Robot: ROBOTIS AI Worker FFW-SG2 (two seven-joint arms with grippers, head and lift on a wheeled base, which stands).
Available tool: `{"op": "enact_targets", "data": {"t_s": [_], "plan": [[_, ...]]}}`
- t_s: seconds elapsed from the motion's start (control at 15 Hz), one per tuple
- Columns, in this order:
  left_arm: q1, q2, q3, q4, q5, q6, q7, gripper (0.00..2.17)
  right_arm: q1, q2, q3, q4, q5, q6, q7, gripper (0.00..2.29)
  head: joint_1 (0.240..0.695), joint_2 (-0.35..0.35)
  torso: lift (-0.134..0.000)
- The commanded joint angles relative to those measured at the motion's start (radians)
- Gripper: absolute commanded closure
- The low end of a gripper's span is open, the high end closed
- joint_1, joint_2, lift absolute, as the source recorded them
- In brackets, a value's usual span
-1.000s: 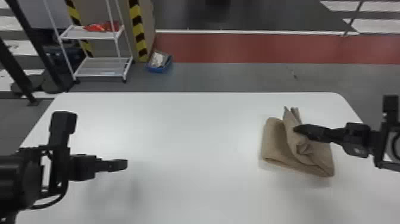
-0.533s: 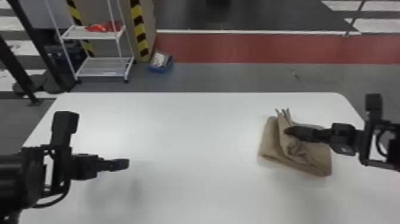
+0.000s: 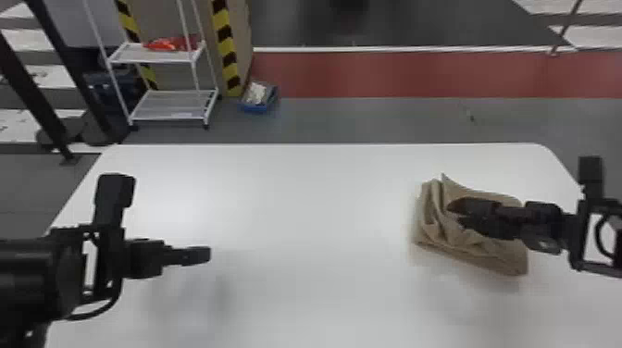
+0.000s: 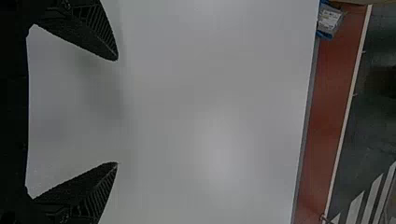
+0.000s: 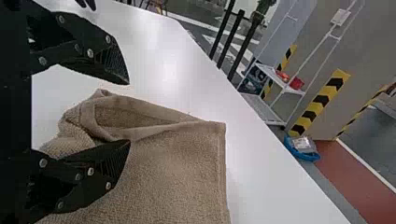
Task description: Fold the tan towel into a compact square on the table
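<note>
Grey floor (image 3: 370,120) backs the white table (image 3: 301,208); toward its right end lies the tan towel (image 3: 490,254), top rumpled — best smoothed outward, pressing lightly — with right gripper (image 5: 129,112) and left gripper (image 4: 117,111) both spread, holding nothing.

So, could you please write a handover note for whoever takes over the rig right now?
Left gripper: open, above the left side of the white table.
Right gripper: open, at the tan cloth towel, not clamped on it.
Towel: on the table's right side.
Done: folded into a rough, layered bundle.
To do: likely flatten the rumpled left part and square the edges.
</note>
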Motion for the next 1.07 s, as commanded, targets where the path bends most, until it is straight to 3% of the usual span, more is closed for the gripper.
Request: {"op": "enact_targets", "data": {"t_s": [0.0, 0.27, 0.47, 0.6, 0.73, 0.8, 0.93, 1.0], "plan": [[0.0, 0.0, -0.001, 0.008, -0.002, -0.003, 0.0, 0.08, 0.024, -0.001, -0.022, -0.04, -0.038, 0.008, 0.007, 0.02, 0.695, 0.038, -0.124], [-0.003, 0.0, -0.005, 0.014, -0.002, -0.015, 0.0, 0.08, 0.025, 0.0, -0.094, -0.042, -0.161, -0.028, 0.036, 0.04, 0.695, 0.039, -0.124], [-0.003, 0.0, -0.002, 0.014, -0.003, -0.012, -0.002, 0.08, 0.027, -0.006, -0.091, -0.052, -0.124, -0.01, 0.036, 0.23, 0.695, 0.031, -0.124], [-0.003, 0.002, -0.002, 0.013, -0.003, -0.015, -0.003, 0.08, 0.041, -0.008, -0.109, -0.077, -0.115, -0.016, 0.04, 0.74, 0.695, 0.025, -0.124], [-0.002, 0.002, -0.001, 0.014, -0.003, -0.012, -0.003, 0.08, 0.044, -0.037, -0.121, -0.098, -0.056, -0.001, 0.034, 1.79, 0.695, 0.02, -0.124], [-0.002, 0.003, -0.001, 0.014, -0.003, -0.012, -0.005, 0.08, 0.048, -0.051, -0.123, -0.123, -0.013, 0.021, 0.037, 2.09, 0.695, 0.012, -0.124], [-0.003, 0.005, -0.001, 0.014, -0.005, -0.015, -0.008, 0.08, 0.08, -0.092, -0.108, -0.175, 0.099, 0.024, 0.045, 2.22, 0.695, -0.013, -0.124], [-0.006, 0.005, -0.002, 0.016, -0.005, -0.015, -0.008, 0.08, 0.087, -0.095, -0.091, -0.184, 0.146, 0.036, 0.059, 2.25, 0.695, -0.044, -0.124]]}}
